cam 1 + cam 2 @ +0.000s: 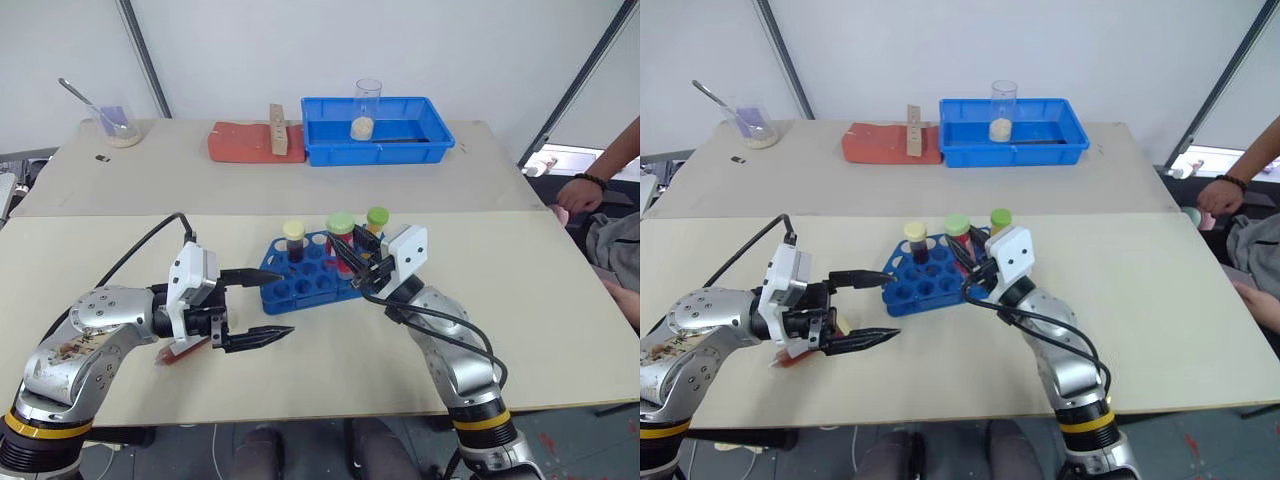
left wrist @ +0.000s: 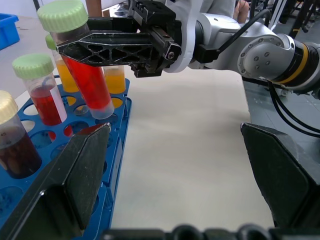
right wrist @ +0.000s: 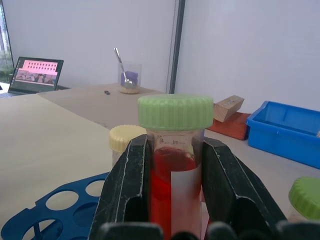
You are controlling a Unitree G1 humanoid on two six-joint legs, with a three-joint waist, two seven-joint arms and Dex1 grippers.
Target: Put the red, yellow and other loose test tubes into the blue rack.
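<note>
Blue rack (image 1: 928, 279): centre of the worktop (image 1: 1160, 320), holding three capped tubes along its far side, one yellow-capped (image 1: 915, 240) and two green-capped (image 1: 957, 232).
Right gripper (image 1: 962, 259): at the rack's right end, fingers clamped on the middle green-capped tube.
Left gripper (image 1: 875, 307): left of the rack, fingers spread wide.
Far side: blue tray (image 1: 1012, 133), red pad (image 1: 883, 143), beaker with spoon (image 1: 752, 122).

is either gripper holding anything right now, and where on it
The right gripper holds a green-capped tube of red liquid, clamped on its body just below the cap. The left gripper is open and holds nothing.
</note>
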